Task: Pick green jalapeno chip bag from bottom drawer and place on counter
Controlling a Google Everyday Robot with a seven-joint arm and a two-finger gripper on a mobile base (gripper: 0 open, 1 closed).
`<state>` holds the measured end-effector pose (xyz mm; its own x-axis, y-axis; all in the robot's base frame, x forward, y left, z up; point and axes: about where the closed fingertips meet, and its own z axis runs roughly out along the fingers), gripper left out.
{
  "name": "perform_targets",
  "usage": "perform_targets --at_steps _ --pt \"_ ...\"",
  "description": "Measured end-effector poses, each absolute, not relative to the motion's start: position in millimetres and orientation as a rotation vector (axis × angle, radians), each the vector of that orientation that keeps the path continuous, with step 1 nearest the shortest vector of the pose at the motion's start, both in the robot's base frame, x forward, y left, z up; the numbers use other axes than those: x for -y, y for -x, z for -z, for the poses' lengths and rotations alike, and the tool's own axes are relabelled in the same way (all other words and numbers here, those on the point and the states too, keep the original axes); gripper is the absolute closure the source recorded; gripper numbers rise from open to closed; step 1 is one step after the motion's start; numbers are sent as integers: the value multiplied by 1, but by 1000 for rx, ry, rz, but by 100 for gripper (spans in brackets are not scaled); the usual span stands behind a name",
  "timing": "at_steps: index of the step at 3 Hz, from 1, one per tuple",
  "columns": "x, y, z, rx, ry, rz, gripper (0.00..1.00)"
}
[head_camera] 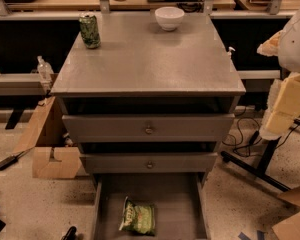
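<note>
The green jalapeno chip bag lies flat on the floor of the bottom drawer, which is pulled open at the bottom of the view. The bag is crinkled, with pale lettering and a whitish top edge. The counter is the broad grey top of the cabinet, in the middle of the view. Only part of my arm shows, white and yellowish, at the right edge beside the counter. My gripper is at the right edge too, so nothing of mine is near the bag.
A green patterned drink can stands at the counter's back left and a white bowl at the back middle. Two shallower drawers with round knobs are partly pulled out above the bottom one. Cardboard and cables lie on the floor at the left, and a black stand at the right.
</note>
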<state>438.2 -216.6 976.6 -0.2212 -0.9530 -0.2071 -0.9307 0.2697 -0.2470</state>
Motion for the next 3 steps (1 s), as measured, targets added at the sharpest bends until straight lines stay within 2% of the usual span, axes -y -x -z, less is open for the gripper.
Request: perform_targets --at_steps 2,3 --pt "217 -441 -961 -2216 1694 92 0" --pt "223 -412 -882 -2145 1653 -35 0"
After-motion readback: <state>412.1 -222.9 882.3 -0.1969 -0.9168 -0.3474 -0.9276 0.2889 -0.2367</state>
